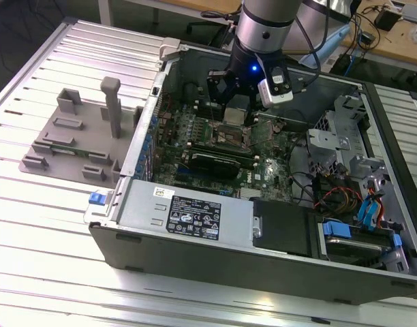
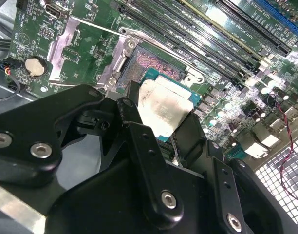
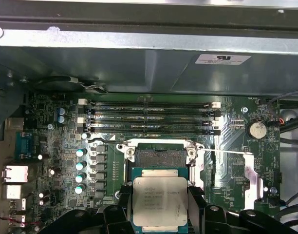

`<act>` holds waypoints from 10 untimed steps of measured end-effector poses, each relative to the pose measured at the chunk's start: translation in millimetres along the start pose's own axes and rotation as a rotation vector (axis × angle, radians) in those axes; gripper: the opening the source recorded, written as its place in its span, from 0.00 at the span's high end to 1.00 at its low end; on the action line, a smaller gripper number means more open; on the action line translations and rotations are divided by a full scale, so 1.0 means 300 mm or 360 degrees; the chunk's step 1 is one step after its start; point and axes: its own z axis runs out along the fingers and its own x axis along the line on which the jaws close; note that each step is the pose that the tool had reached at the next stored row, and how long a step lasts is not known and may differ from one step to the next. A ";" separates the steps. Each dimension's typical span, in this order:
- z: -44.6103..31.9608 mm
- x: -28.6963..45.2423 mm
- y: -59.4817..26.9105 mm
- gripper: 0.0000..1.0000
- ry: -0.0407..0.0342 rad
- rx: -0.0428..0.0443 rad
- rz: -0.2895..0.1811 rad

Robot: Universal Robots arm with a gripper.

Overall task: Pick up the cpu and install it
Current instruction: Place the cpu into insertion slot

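End effector (image 2: 163,117) tight around cpu (image 3: 159,202), silver face up, seemingly level, over open socket (image 3: 158,157)

Open computer case (image 1: 195,262) lies on the surface (image 1: 52,225), with a fixture tray (image 1: 72,146) beside it at the exterior view's left. The motherboard (image 1: 276,160) lies flat in the case. The power supply (image 1: 188,211) sits along the near wall, and the drive bays (image 1: 358,231) are at the exterior view's right. The gripper (image 1: 237,95) hangs over the board with the cpu (image 3: 159,202) between its jaws, over one edge of the socket (image 3: 158,157); contact unclear. Memory slots (image 3: 151,117) run beside the socket, on the side away from the cpu.
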 end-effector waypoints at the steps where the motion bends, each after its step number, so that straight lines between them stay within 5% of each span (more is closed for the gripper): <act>1: 0.000 0.000 0.000 0.46 0.0000 0.0000 0.0000; 6: 0.000 0.000 0.000 0.46 0.0000 0.0000 0.0000; 10: 0.001 0.000 0.000 0.46 -0.0009 0.0003 0.0191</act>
